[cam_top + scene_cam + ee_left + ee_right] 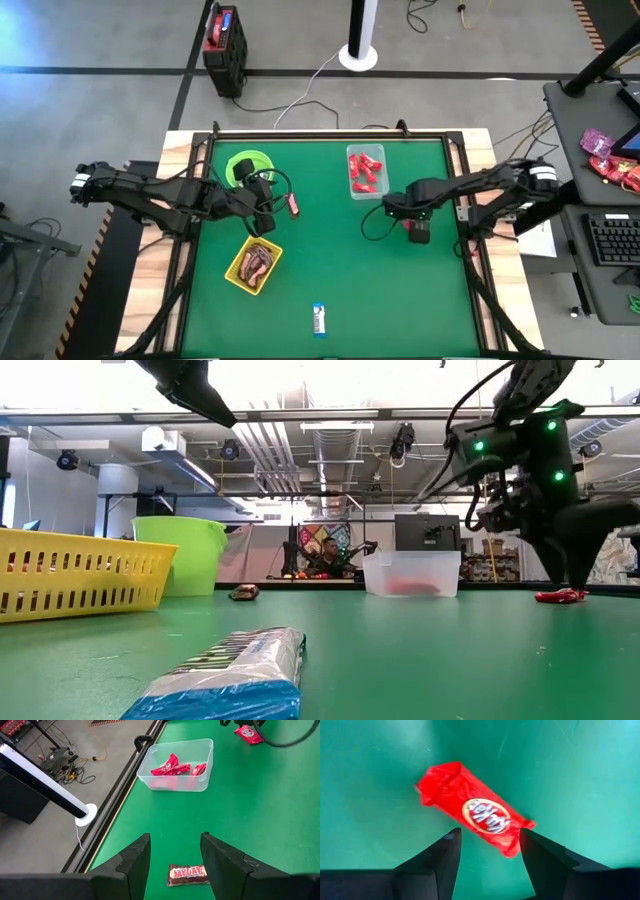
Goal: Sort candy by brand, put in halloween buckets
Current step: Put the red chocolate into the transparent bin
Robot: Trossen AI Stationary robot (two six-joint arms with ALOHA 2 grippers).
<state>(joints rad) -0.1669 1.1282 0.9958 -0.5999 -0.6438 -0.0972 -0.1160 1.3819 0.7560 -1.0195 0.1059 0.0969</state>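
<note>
Arms first: your left arm reaches in from the desk's [330, 260] left edge, stretched toward the middle-left, w/ the left gripper [265, 193] between the lime-green bucket [247, 164] and the yellow basket [253, 265]. Its jaws are released, spread apart, gripping nothing. In the left wrist view a dark brown bar [188, 874] lies flat on the green mat, showing between the two fingers [131, 865]; whether they touch it, you can't tell.

Your right arm comes in from the right edge, elbow bent, wrist pointing down at the mat. The right gripper [418, 230] sits just below and to the right of the clear tub [366, 171]. Jaws also apart, empty. In the right wrist view a red bar [475, 809] lies diagonally on the mat just ahead of the fingers [445, 860], one end between their tips, not clamped.

Candy elsewhere:
- Clear tub holds several red bars [170, 766].
- Yellow basket holds a few dark brown bars [257, 262].
- One blue-and-white bar [318, 318] lies alone near the front edge, well apart from both arms.
- Lime-green bucket: contents can't be made out.
</note>
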